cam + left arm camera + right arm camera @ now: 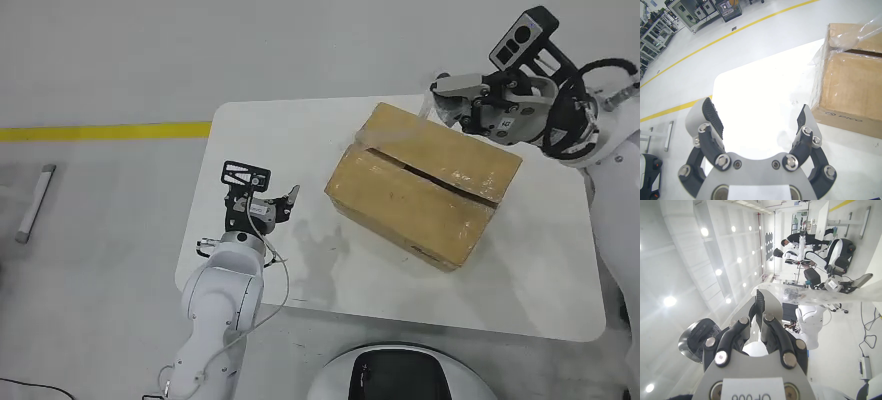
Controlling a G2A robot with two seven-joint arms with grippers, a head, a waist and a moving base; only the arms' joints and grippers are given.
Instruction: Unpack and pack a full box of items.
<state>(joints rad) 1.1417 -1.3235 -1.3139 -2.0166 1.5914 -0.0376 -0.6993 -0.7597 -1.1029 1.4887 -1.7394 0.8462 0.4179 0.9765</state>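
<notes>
A brown cardboard box (425,195) lies on the white table (300,130), its top flaps down with a dark slit between them. From the box's far end a strip of clear tape (400,125) rises off the seam. My right gripper (440,95) hangs above the table's far right corner, shut on that tape (810,294), which stretches away from its fingers (759,302). My left gripper (270,185) hovers over bare table left of the box, open and empty. In the left wrist view the box (851,85) stands just beyond that gripper (756,106), with the loose tape (865,28) over its top.
Bare table top (762,75) surrounds the box, widest on the left and near sides. A yellow line (100,130) crosses the floor behind the table. A grey bar (35,200) lies on the floor far left.
</notes>
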